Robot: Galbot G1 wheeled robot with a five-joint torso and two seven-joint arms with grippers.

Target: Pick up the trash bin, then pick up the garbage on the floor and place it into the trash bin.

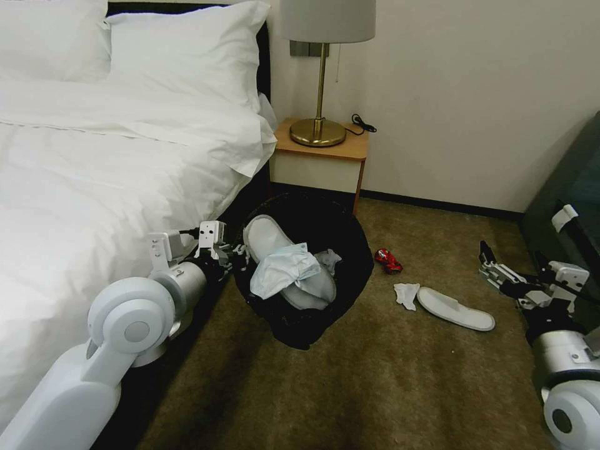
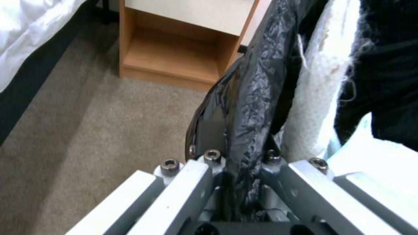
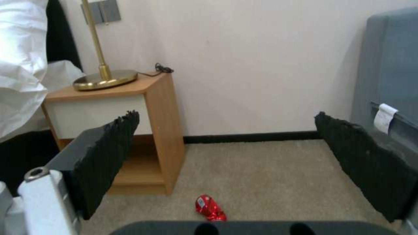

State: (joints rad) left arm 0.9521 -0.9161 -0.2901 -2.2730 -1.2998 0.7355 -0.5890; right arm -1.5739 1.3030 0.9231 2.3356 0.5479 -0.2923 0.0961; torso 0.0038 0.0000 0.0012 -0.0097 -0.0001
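Note:
The black trash bin (image 1: 347,240) hangs tilted above the floor (image 1: 387,375) beside the bed. My left gripper (image 1: 232,255) is shut on its rim; in the left wrist view the left gripper (image 2: 237,163) pinches the rim and its black liner (image 2: 250,107). A white slipper (image 1: 265,234) and a crumpled tissue (image 1: 284,269) lie inside the bin. On the carpet lie a crushed red can (image 1: 388,260), a white tissue (image 1: 406,294) and a second slipper (image 1: 455,309). My right gripper (image 1: 509,262) hovers open to their right; the can (image 3: 210,208) lies below and ahead of its fingers (image 3: 109,153).
A white bed (image 1: 94,162) fills the left. A wooden nightstand (image 1: 319,159) with a brass lamp (image 1: 319,128) stands behind the bin against the wall. A dark grey upholstered piece (image 1: 565,194) borders the right side. Open carpet lies in front.

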